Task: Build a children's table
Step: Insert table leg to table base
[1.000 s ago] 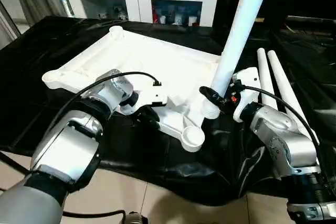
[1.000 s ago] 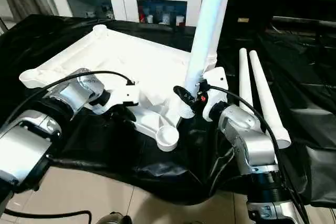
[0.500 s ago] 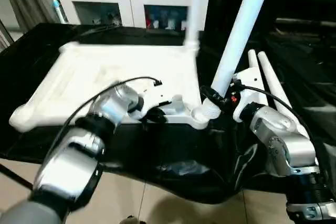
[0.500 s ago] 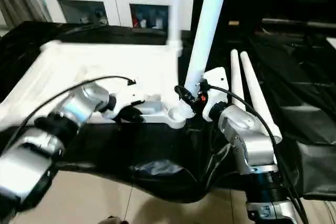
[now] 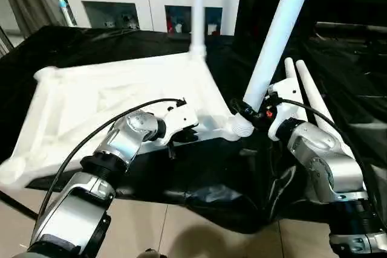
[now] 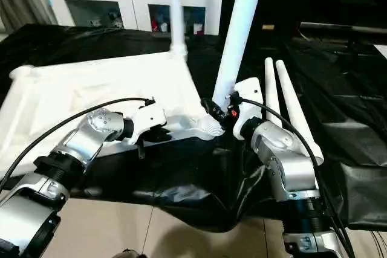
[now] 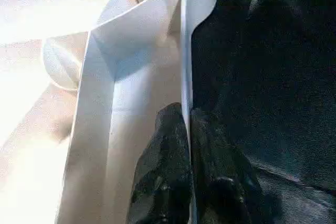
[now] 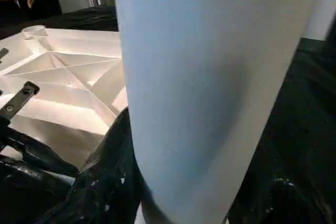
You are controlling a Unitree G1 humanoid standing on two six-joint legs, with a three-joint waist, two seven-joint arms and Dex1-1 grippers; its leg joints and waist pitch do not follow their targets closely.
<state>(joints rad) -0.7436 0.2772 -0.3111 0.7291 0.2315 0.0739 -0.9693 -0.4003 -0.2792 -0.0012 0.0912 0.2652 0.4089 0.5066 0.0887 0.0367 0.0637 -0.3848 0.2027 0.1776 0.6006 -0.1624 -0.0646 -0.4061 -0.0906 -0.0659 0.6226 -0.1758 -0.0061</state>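
The white tabletop [image 5: 115, 89] is laid underside up on the black-covered table [image 5: 72, 43], one leg [image 5: 198, 4] already standing upright in its far corner socket. Its near rim is pinched between the closed jaws of the left gripper [image 7: 186, 145]. A second leg [image 5: 275, 34] is gripped by the right gripper [image 5: 247, 110], its lower end at the near corner socket [image 5: 240, 128]. Two spare legs [image 5: 308, 98] are laid just beside.
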